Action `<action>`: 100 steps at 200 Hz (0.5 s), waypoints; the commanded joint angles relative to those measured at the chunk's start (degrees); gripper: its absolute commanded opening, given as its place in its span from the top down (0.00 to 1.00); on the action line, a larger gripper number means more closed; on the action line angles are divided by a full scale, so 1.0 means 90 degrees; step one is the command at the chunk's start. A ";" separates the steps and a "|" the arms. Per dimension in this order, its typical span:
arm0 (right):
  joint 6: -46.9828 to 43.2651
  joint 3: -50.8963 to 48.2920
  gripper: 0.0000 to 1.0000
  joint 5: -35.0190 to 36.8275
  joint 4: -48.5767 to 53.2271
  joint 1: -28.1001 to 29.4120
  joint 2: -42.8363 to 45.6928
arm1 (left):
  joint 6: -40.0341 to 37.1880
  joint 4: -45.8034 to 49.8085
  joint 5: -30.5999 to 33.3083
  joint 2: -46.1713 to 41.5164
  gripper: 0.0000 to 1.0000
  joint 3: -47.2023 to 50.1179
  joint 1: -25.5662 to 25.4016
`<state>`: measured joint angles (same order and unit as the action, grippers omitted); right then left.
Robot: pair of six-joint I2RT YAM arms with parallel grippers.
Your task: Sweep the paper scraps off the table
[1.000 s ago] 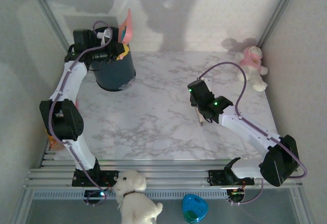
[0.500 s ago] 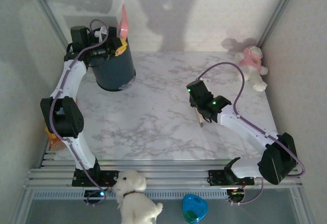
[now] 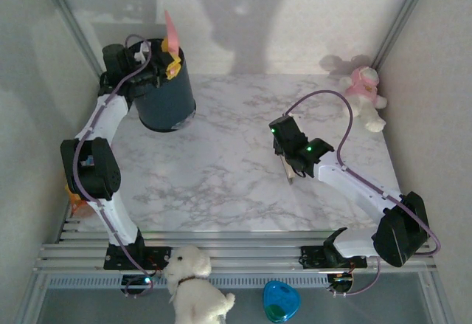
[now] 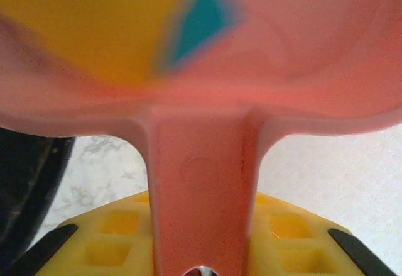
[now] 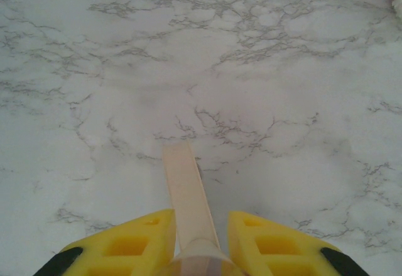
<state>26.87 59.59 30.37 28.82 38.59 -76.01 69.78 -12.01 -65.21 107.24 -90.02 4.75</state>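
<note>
While the left claw (image 4: 200, 241) clenches the pink dustpan (image 4: 314, 68) over the dark bin (image 3: 166, 99), the paper scraps (image 4: 94, 31) lie inside that pan; the right claw (image 5: 198, 241) grasps a pale stick (image 5: 185, 188) above the desk (image 3: 221, 176).

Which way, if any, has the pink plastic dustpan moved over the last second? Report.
Yes: the pink plastic dustpan shifted left above the dark round bin.

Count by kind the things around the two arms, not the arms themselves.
plush toys: 2 (white dog, pink-and-white one)
dark bin: 1
pink dustpan: 1
pale stick: 1
blue heart-shaped case: 1
orange thing, half hidden: 1
total: 7
</note>
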 commanded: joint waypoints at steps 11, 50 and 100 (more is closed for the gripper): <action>0.0150 0.0088 1.00 0.0065 0.0011 -0.0035 -0.0054 | 0.1584 -0.2447 0.0209 -0.0535 1.00 0.0663 0.0026; 0.0168 0.0088 1.00 0.0063 0.0042 -0.0033 -0.0056 | 0.2069 -0.3138 0.0321 -0.0653 1.00 0.0951 -0.0011; 0.0178 0.0078 1.00 0.0062 0.0060 -0.0035 -0.0072 | 0.3586 -0.4912 0.0615 -0.0675 1.00 0.1370 -0.0049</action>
<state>27.49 59.59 30.20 29.43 38.59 -76.36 92.90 -41.78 -61.52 103.33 -79.33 4.64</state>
